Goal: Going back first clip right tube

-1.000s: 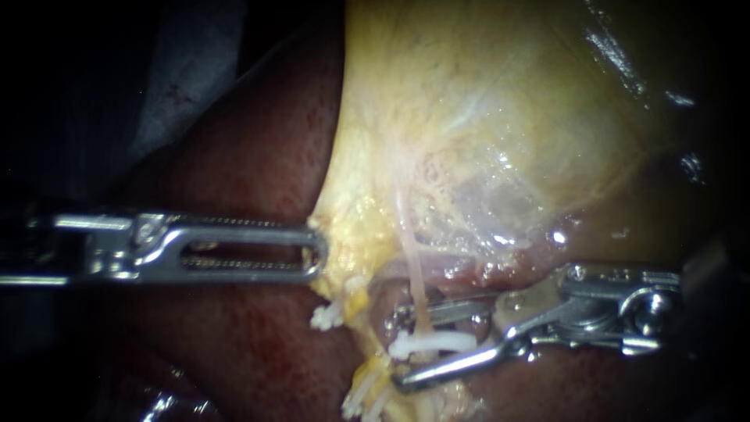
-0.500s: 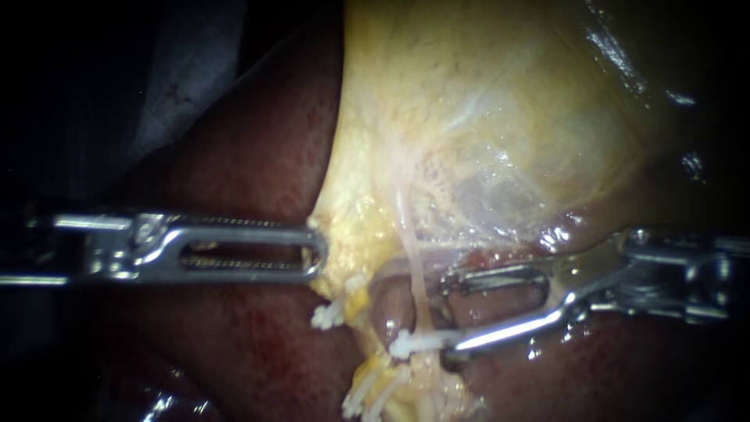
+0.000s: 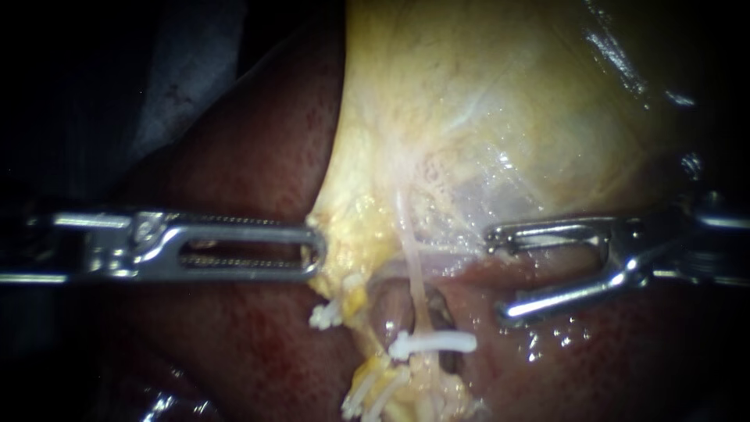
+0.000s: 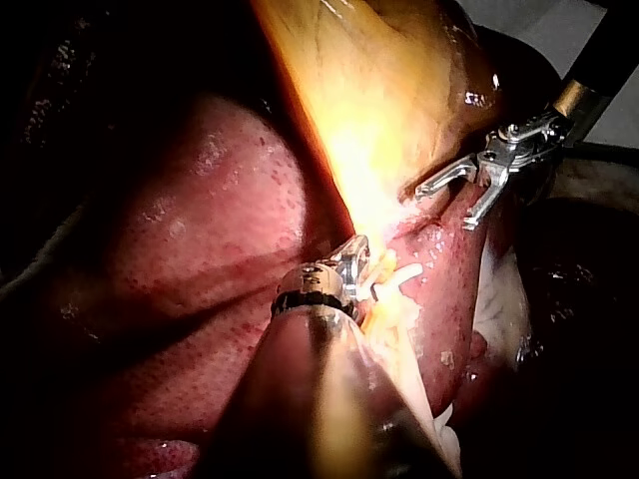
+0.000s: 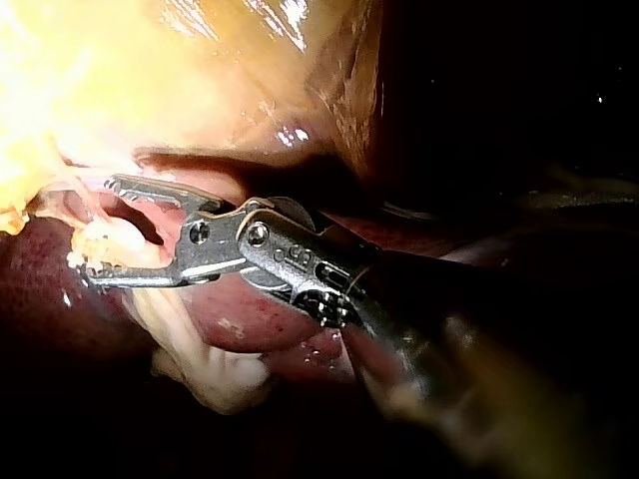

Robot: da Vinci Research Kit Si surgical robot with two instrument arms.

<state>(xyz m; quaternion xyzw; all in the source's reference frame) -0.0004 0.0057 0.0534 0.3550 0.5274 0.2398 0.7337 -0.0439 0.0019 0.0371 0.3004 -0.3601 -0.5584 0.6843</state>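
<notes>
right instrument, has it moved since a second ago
Yes. The right instrument has drawn back rightward, off the white clip on the tube, which stayed put. Its jaws are open and empty.

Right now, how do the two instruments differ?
The left instrument has its jaws shut on the edge of the gallbladder; the right instrument has its jaws open in a V. The left instrument holds tissue; the right instrument holds nothing and stands apart from the clip. Both are shiny metal with two jaws.

I find no text, label, number or sign that I can read in my three views.
</notes>
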